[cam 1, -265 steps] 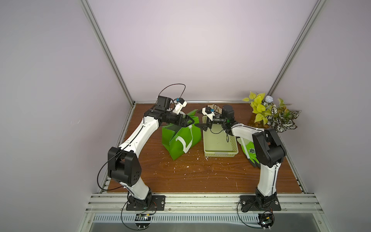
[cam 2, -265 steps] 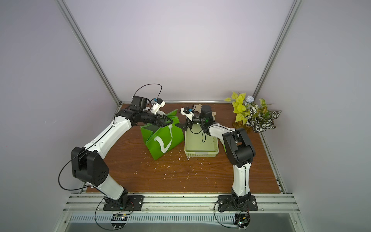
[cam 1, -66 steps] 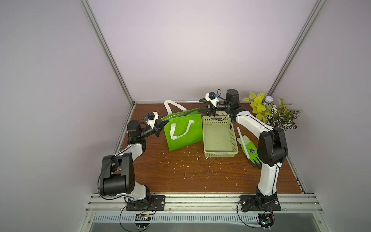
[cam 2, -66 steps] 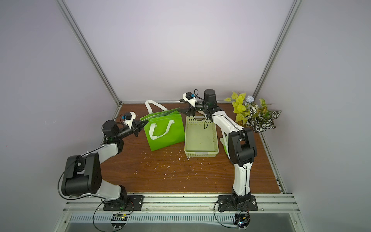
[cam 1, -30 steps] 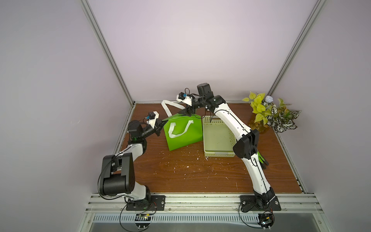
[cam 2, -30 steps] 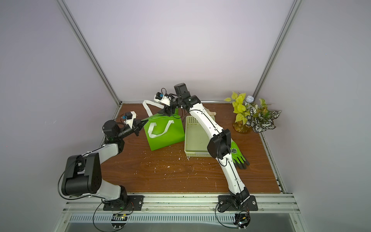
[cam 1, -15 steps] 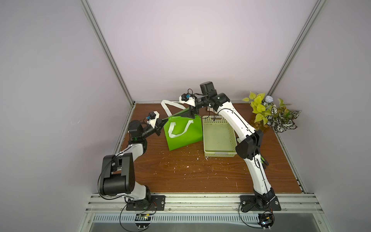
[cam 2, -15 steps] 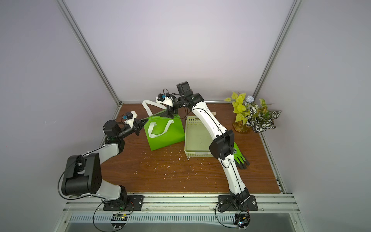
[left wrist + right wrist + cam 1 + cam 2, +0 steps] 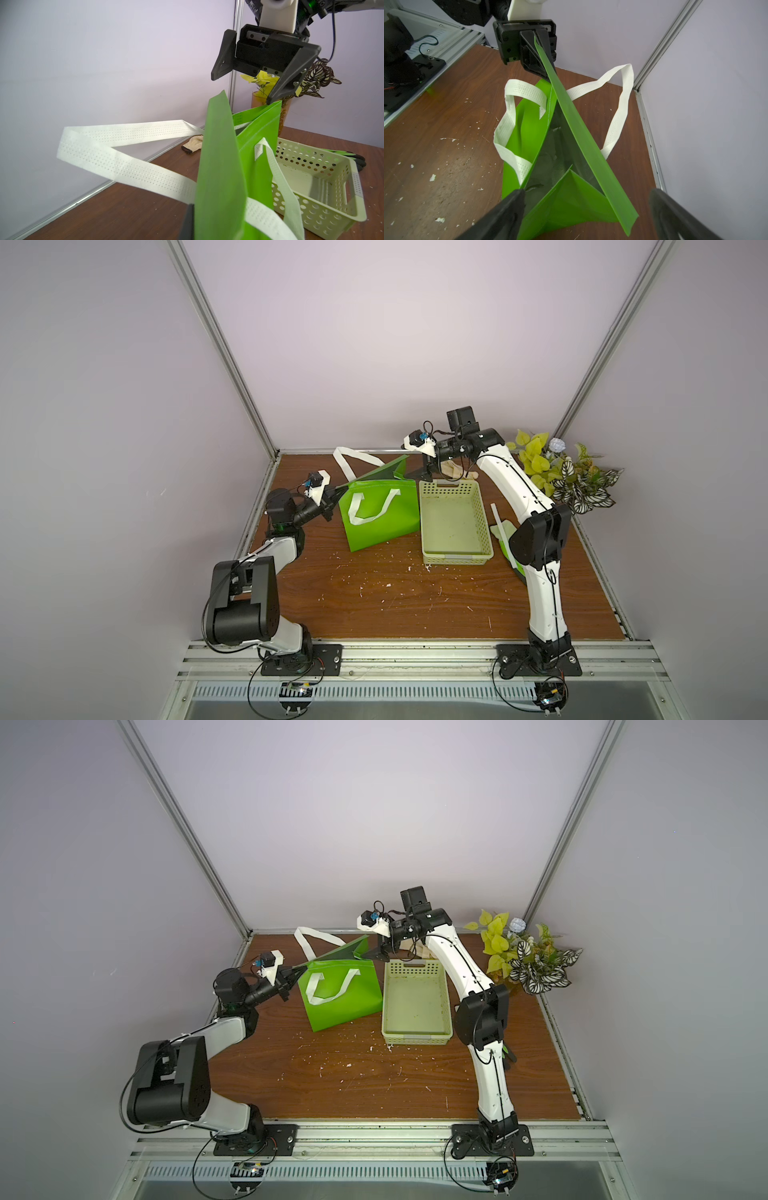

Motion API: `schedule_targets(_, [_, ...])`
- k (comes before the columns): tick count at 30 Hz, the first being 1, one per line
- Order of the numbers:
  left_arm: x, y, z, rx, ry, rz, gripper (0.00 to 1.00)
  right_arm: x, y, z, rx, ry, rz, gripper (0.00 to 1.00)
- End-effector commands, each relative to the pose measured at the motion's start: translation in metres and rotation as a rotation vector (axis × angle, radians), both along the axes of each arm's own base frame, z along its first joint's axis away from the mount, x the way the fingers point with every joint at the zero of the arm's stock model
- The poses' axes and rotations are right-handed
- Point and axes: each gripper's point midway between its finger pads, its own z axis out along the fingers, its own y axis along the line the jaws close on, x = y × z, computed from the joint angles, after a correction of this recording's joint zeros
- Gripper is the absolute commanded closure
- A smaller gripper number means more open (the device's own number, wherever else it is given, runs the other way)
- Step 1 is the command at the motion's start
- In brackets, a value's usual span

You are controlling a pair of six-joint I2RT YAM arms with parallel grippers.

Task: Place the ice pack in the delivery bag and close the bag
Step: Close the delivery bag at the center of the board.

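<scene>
The delivery bag [image 9: 382,510] [image 9: 340,990], bright green with white strap handles, stands on the table left of the basket. My left gripper [image 9: 332,499] [image 9: 194,209] is shut on the bag's left rim flap and holds the mouth stretched. Over the bag's right end hangs my right gripper [image 9: 426,472] [image 9: 586,193], open, with nothing between its fingers [image 9: 508,205]. The right wrist view looks into the bag's mouth [image 9: 556,162], where only dark crinkled lining shows. The ice pack is hidden or out of view.
A pale green perforated basket [image 9: 457,560] stands right of the bag, nothing visible in it. A beige glove [image 9: 455,470] lies behind the basket and a green glove [image 9: 503,531] beside it. A potted plant [image 9: 569,472] fills the back right corner. White crumbs dot the table.
My right gripper has moved right along the bag's top towards the basket, and its jaws have widened. The left gripper and the bag have moved.
</scene>
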Motion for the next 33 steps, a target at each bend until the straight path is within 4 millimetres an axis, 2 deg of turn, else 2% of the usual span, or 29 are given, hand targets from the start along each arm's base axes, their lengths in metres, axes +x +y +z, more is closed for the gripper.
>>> schedule_targets(1, [-0.002, -0.003, 0.011, 0.009, -0.042, -0.005, 1.00, -0.008, 0.004, 0.010, 0.017, -0.026, 0.059, 0.01])
schedule_targets(4, [-0.003, -0.003, 0.011, 0.009, -0.044, -0.006, 1.00, -0.012, 0.005, 0.006, 0.022, 0.001, 0.077, 0.01])
schedule_targets(9, [-0.002, -0.003, 0.010, 0.011, -0.043, -0.003, 1.00, -0.029, 0.001, 0.036, 0.064, -0.029, 0.108, 0.01])
schedule_targets(13, [-0.002, -0.002, 0.010, 0.010, -0.041, -0.001, 1.00, -0.039, -0.007, 0.048, 0.074, -0.044, 0.110, 0.01])
schedule_targets(17, [-0.002, -0.002, 0.011, 0.012, -0.046, 0.000, 1.00, -0.048, -0.013, 0.035, 0.063, -0.012, 0.121, 0.01])
schedule_targets(22, [-0.002, -0.003, 0.010, 0.007, -0.039, -0.003, 1.00, -0.044, -0.012, 0.013, 0.053, 0.010, 0.107, 0.01])
schedule_targets(26, [-0.003, -0.003, 0.011, 0.008, -0.042, -0.005, 1.00, -0.031, -0.008, 0.005, 0.062, -0.001, 0.081, 0.01])
schedule_targets(33, [-0.005, -0.004, 0.013, 0.009, -0.048, -0.010, 1.00, -0.010, -0.003, 0.010, 0.104, -0.049, 0.040, 0.01])
